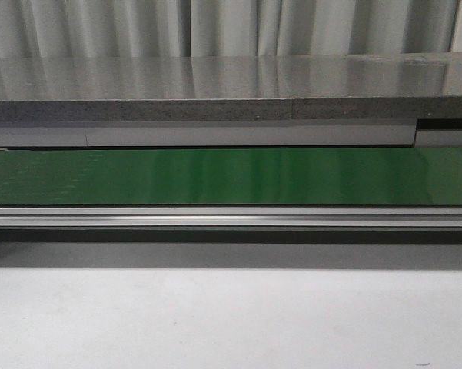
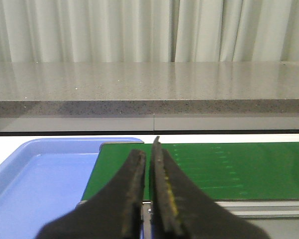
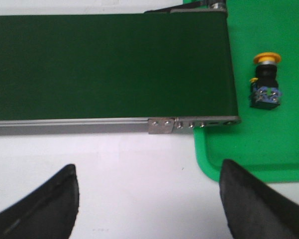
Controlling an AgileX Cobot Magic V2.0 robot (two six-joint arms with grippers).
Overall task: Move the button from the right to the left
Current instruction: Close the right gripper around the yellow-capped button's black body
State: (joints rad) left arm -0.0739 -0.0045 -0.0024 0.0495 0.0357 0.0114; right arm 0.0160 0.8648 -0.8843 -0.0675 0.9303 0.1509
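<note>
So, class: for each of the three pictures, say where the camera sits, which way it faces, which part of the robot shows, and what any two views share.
Front view: low, facing forward across the green conveyor belt to a grey counter; no arm shows.
Left wrist view: nearly level, over the blue tray and belt end; the left gripper shows, fingers together.
Right wrist view: looking down on the belt's other end and the green tray holding the button; the right gripper shows, fingers wide apart.
Shared: the belt appears in all three; the counter and curtain in the front and left wrist views.
</note>
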